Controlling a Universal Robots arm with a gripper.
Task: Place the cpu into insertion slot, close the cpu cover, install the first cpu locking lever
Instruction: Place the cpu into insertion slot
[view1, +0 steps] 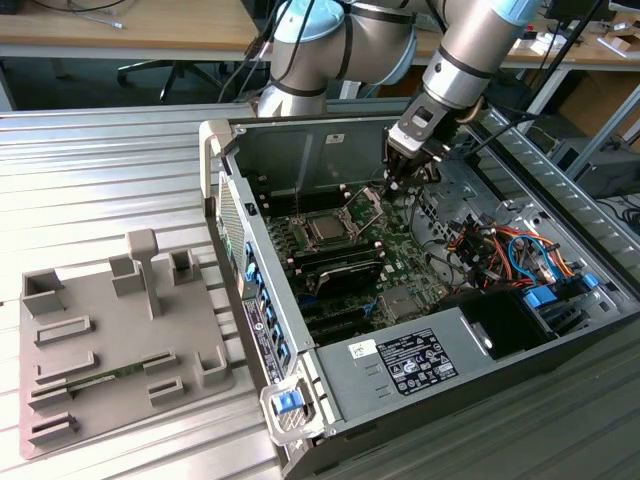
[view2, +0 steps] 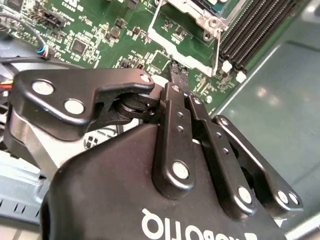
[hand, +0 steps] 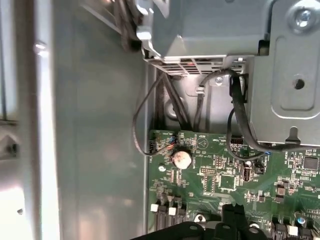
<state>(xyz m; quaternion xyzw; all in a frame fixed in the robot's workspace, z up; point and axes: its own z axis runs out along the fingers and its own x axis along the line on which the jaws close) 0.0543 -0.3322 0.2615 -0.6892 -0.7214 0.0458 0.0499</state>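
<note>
In the exterior view the cpu (view1: 326, 230), a silvery square, lies in the insertion slot (view1: 308, 222) on the green motherboard inside the open computer case. The cpu cover (view1: 366, 205) is swung open and stands tilted up on the slot's far side. My gripper (view1: 386, 187) hangs just above and beside the cover's raised edge. In the second wrist view the gripper (view2: 175, 75) points at the board, its black fingers drawn together with nothing between them, close to the cover (view2: 186, 31). A thin wire lever (view2: 217, 47) runs along the cover's side.
The case's metal walls (view1: 300, 150) enclose the board. Bundles of coloured cables (view1: 500, 250) and a power supply (view1: 420, 360) fill the exterior view's right. Memory slots (view2: 255, 30) run beside the socket. A grey fixture plate (view1: 110, 340) lies outside the case. A coin battery (hand: 181, 158) sits on the board.
</note>
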